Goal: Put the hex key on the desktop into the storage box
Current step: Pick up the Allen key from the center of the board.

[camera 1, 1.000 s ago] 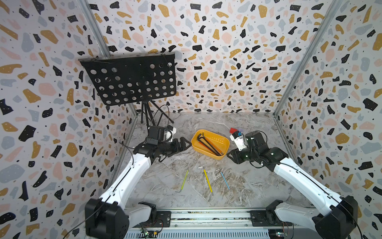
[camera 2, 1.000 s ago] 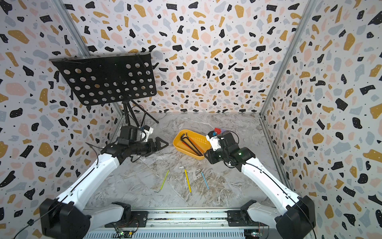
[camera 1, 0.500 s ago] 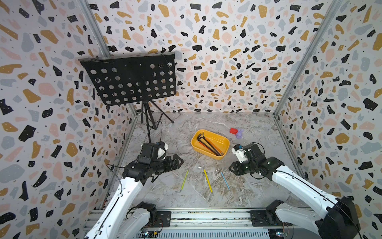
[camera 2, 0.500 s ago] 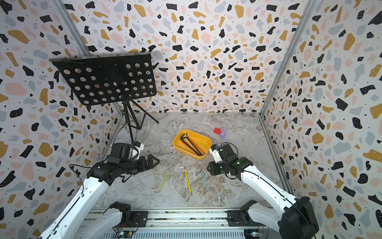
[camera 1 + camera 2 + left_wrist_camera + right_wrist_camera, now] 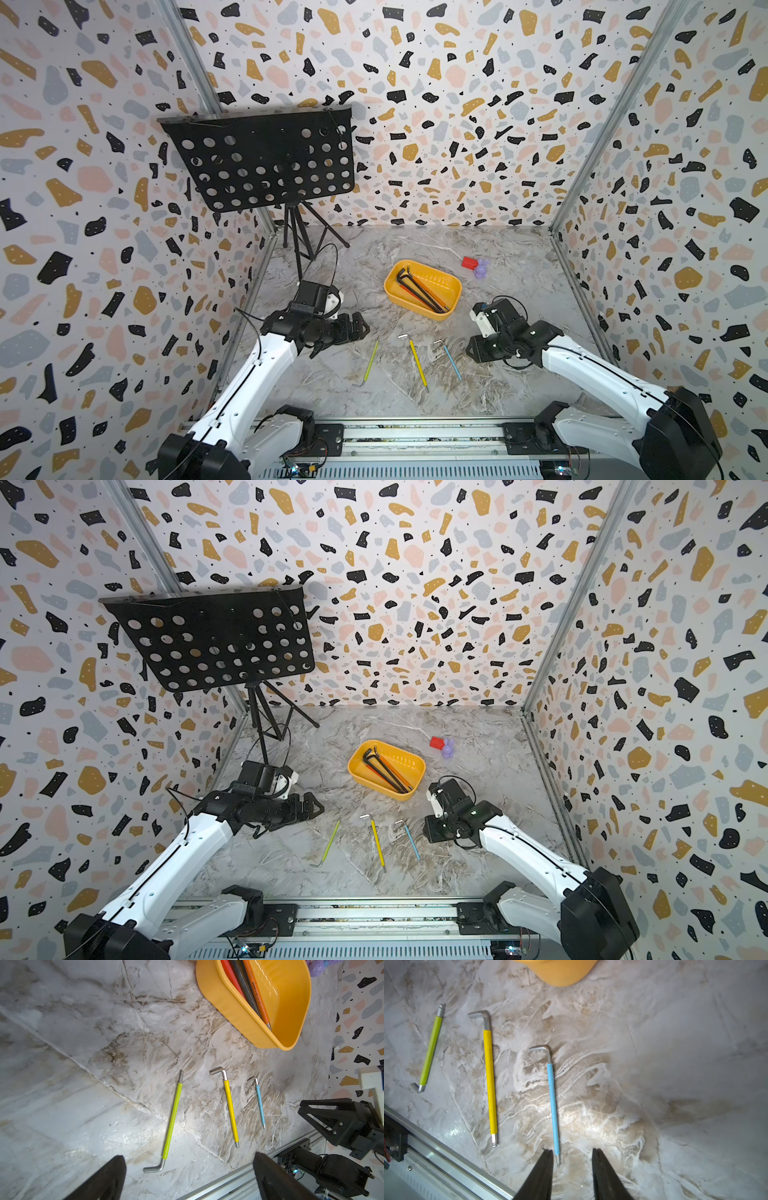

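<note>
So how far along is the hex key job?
Done: a few dark and orange keys lie in the storage box. In hand: nothing; left gripper and right gripper are open and empty, the right poised by the blue key. Left: green key, yellow key and blue key on the desktop.

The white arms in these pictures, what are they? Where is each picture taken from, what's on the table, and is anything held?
Two robot arms, mounted at the near edge of a marble desktop, each ending in a two-fingered hand. The two wide pictures come from two overhead cameras; the two close ones from cameras on the wrists. Three hex keys lie on the desktop: green, yellow, blue. The yellow storage box behind them holds more keys. Further back are a red block, a purple figure and a black music stand. The left hand and right hand are open, holding nothing.
</note>
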Robot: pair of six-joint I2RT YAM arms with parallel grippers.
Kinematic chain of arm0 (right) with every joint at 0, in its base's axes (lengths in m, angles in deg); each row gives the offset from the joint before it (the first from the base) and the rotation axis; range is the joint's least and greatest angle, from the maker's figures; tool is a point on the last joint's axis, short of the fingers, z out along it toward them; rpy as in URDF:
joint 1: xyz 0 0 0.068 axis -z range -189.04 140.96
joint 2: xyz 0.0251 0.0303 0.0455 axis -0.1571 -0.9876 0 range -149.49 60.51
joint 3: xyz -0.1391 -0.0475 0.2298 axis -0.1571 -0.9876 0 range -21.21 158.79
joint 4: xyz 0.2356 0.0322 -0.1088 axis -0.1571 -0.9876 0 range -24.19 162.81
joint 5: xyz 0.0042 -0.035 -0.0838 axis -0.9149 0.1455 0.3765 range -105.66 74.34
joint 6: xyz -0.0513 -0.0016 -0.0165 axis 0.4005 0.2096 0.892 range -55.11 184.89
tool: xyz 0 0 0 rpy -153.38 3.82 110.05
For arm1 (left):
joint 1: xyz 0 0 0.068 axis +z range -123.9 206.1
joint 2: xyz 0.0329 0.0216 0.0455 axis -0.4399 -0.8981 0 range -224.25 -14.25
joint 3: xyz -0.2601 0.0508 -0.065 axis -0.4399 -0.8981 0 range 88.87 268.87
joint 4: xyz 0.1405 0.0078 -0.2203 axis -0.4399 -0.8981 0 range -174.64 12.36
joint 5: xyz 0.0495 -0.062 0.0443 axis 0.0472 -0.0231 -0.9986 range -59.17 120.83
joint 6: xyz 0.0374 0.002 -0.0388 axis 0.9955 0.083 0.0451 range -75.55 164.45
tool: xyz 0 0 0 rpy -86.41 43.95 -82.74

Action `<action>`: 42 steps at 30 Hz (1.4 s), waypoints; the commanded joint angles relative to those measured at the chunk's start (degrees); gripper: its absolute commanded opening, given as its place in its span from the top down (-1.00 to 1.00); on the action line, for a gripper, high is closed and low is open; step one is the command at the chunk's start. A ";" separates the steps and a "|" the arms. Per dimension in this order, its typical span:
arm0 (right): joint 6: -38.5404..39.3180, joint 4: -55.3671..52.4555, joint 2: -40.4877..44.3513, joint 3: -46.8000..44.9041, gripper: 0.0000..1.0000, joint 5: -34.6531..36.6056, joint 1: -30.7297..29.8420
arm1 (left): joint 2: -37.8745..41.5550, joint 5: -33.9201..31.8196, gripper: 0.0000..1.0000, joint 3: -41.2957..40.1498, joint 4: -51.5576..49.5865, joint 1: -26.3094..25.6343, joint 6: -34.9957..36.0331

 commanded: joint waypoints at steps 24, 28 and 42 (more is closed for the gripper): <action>-8.28 5.58 -11.61 2.33 0.31 8.58 -10.05 | -2.76 0.25 -0.99 2.40 0.51 -0.41 1.78; -8.91 6.75 -12.78 2.56 0.31 8.92 -11.34 | -2.77 0.29 -0.99 2.43 0.64 -0.40 1.85; -9.36 7.03 -20.73 5.55 0.32 12.97 -14.82 | -2.49 0.06 -0.99 2.37 0.63 -0.58 1.77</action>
